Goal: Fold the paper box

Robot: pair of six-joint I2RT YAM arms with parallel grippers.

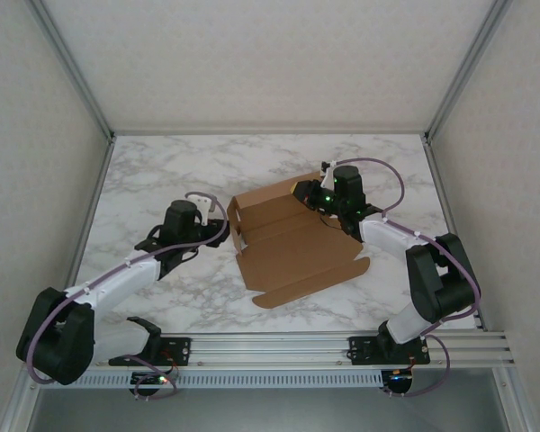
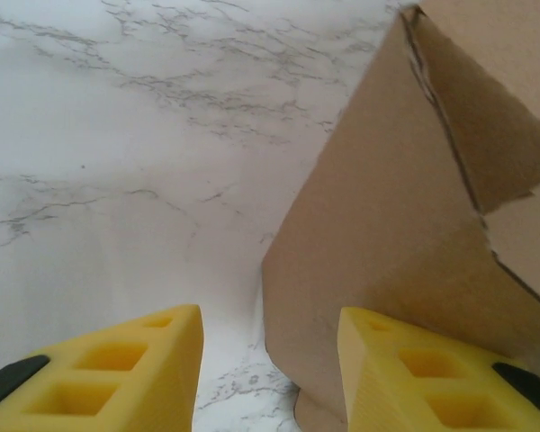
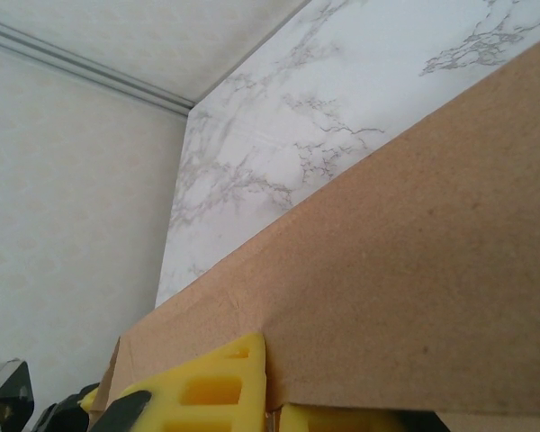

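Note:
The paper box [image 1: 297,256] is a brown cardboard sheet lying mid-table, its base flat and its back and left walls raised. My right gripper [image 1: 317,193] is at the back right corner, shut on the raised back wall. In the right wrist view that wall [image 3: 414,306] runs between the yellow fingers [image 3: 198,387] of the gripper [image 3: 274,409]. My left gripper [image 1: 223,219] sits at the box's left side. It is open [image 2: 270,324], and the left wall [image 2: 396,225] reaches into the gap beside the right finger [image 2: 405,369].
The white marble table [image 1: 162,171] is walled at the back and both sides. An aluminium rail [image 1: 279,346] carrying the arm bases runs along the near edge. The box's front flap [image 1: 279,292] lies close to that rail.

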